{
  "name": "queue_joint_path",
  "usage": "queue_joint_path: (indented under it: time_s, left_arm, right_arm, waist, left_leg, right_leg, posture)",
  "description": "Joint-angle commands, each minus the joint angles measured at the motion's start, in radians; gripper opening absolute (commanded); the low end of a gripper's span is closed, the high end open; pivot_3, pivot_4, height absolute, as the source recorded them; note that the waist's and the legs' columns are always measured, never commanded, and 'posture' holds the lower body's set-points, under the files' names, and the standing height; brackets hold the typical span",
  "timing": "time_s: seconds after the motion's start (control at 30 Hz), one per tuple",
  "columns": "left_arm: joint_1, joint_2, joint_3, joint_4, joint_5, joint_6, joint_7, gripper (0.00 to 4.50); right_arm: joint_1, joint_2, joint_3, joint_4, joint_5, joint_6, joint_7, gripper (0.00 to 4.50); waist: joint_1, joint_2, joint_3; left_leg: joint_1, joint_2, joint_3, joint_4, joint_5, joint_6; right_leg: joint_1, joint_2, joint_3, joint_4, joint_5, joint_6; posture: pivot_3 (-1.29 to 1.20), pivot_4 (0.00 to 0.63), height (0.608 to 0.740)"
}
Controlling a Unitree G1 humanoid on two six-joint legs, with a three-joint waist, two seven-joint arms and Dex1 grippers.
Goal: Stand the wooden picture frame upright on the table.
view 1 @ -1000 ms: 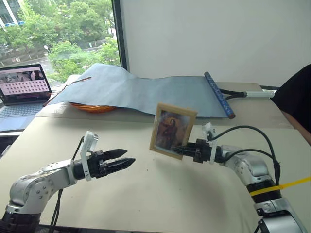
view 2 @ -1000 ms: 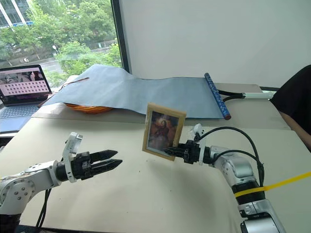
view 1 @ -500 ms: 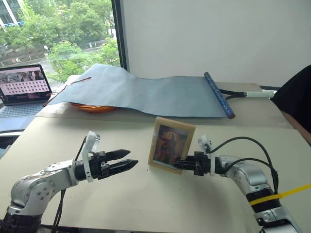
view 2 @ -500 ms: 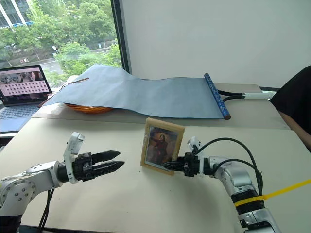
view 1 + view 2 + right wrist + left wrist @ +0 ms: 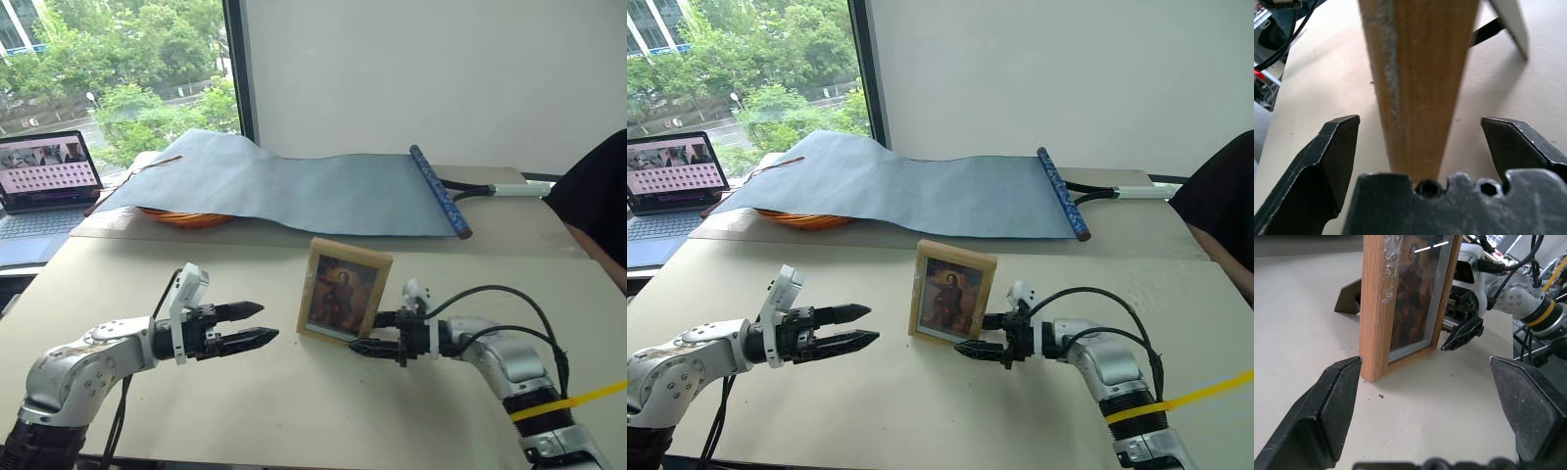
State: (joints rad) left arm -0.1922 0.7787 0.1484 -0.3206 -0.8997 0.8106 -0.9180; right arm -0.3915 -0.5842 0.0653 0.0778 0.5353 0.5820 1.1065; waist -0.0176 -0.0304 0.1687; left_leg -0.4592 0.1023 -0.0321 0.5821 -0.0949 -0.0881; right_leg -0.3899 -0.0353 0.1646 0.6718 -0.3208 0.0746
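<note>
The wooden picture frame [image 5: 345, 291] stands upright on the cream table [image 5: 294, 411], its dark portrait facing me. Its prop leg [image 5: 1349, 296] rests on the table behind it. My right gripper [image 5: 365, 333] is open at the frame's lower right corner, pointing left. In the right wrist view the frame's wooden edge [image 5: 1418, 73] sits between the spread fingers [image 5: 1327, 161] with a gap on each side. To the frame's left, a short way off, my left gripper [image 5: 266, 323] is open and empty, pointing at the frame.
A long blue-grey cloth scroll [image 5: 294, 186] lies across the back of the table, over an orange object [image 5: 186, 217]. A laptop [image 5: 49, 176] stands at the far left. A person's dark sleeve [image 5: 598, 196] is at the right edge.
The right gripper lowered the tilted frame onto the table, then opened and let go of it. The frame now stands by itself. The left gripper stayed in place.
</note>
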Motion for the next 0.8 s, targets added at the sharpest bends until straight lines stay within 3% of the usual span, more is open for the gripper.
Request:
queue_joint_path:
  time_s: [0.03,0.13,0.27,0.5,0.8]
  left_arm:
    - [0.011,0.001,0.001,-0.001,0.137,-0.104,0.052,4.50]
    - [0.016,-0.015,-0.020,0.042,0.313,-0.239,0.135,4.50]
    - [0.020,-0.014,-0.040,0.095,0.451,-0.383,0.146,4.50]
    - [0.045,-0.020,0.009,0.087,0.456,-0.422,0.136,4.50]
    - [0.102,-0.087,0.047,-0.042,0.397,-0.326,0.210,4.50]
  right_arm:
    - [0.094,-0.110,-0.235,-0.084,0.078,0.012,-0.024,4.44]
    - [0.172,-0.155,-0.296,-0.115,-0.017,-0.147,-0.064,4.44]
    - [0.229,-0.172,-0.372,-0.187,-0.003,-0.147,-0.113,4.44]
    - [0.346,-0.101,-0.343,-0.415,-0.009,-0.146,-0.230,4.44]
    - [0.349,-0.082,-0.319,-0.398,-0.036,-0.174,-0.251,4.44]
  waist:
    - [0.016,0.000,0.000]
    - [0.016,0.000,0.000]
    - [-0.001,0.000,0.000]
    - [-0.004,0.000,0.000]
    - [0.000,0.000,0.000]
  left_leg:
    - [-0.001,0.000,0.000,0.000,0.000,0.000]
    - [-0.001,-0.001,0.000,-0.001,-0.001,0.001]
    - [0.000,-0.001,0.000,-0.001,-0.001,0.001]
    - [0.000,-0.001,0.000,-0.001,-0.001,0.001]
    - [0.000,-0.001,0.000,0.000,0.000,0.001]
  right_leg:
    - [0.000,0.000,0.000,-0.001,0.000,0.000]
    - [0.001,-0.001,0.000,-0.005,0.000,0.000]
    - [0.001,-0.001,0.000,-0.005,0.000,0.001]
    - [0.002,-0.001,0.000,-0.005,0.000,0.001]
    - [0.002,-0.002,0.000,-0.005,0.001,0.002]
  posture:
    - [0.00,0.150,0.715]
    - [0.00,0.150,0.715]
    - [0.00,0.150,0.715]
    - [0.00,0.150,0.715]
    - [0.00,0.150,0.715]
